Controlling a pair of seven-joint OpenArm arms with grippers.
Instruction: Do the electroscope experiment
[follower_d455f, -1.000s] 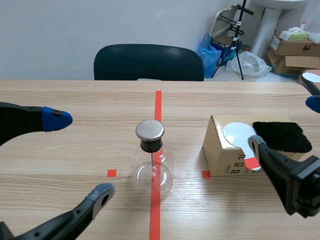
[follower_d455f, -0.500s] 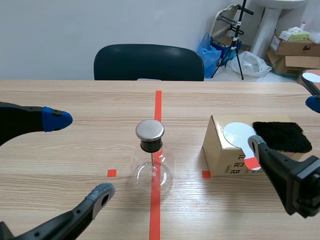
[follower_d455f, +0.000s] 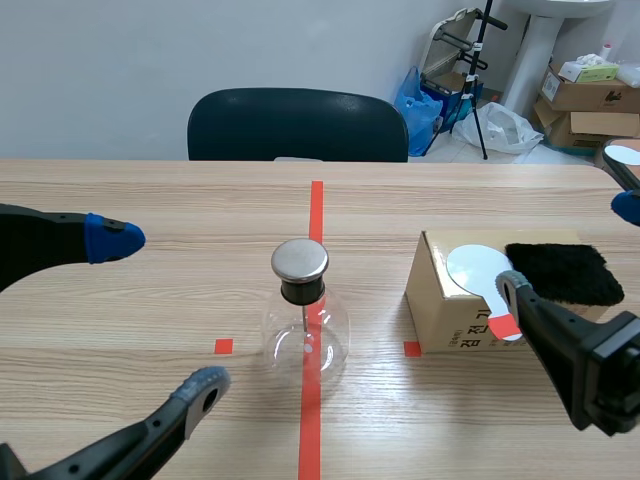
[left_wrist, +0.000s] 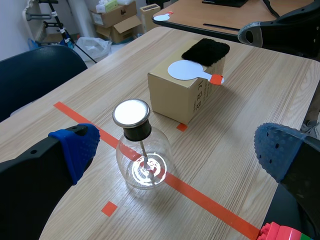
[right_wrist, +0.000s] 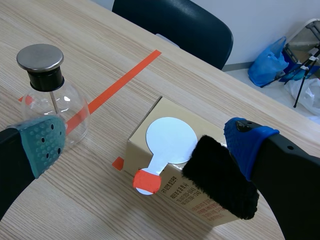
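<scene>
A glass flask electroscope (follower_d455f: 304, 325) with a round metal cap stands on the orange-red tape line at the table's middle; it also shows as the electroscope (left_wrist: 140, 152) ahead of my left gripper and the electroscope (right_wrist: 50, 90). To its right a cardboard box (follower_d455f: 445, 310) carries a white disc paddle (follower_d455f: 478, 272) with a red handle tip and a black fur pad (follower_d455f: 563, 272). My left gripper (follower_d455f: 168, 312) is open, left of the flask. My right gripper (right_wrist: 145, 145) is open above the box, the paddle (right_wrist: 167, 142) and fur pad (right_wrist: 222, 182) lying under it.
A dark chair (follower_d455f: 297, 124) stands behind the table's far edge. Boxes, bags and a stand crowd the floor at the back right. Another white paddle (follower_d455f: 625, 155) lies at the far right on a neighbouring table.
</scene>
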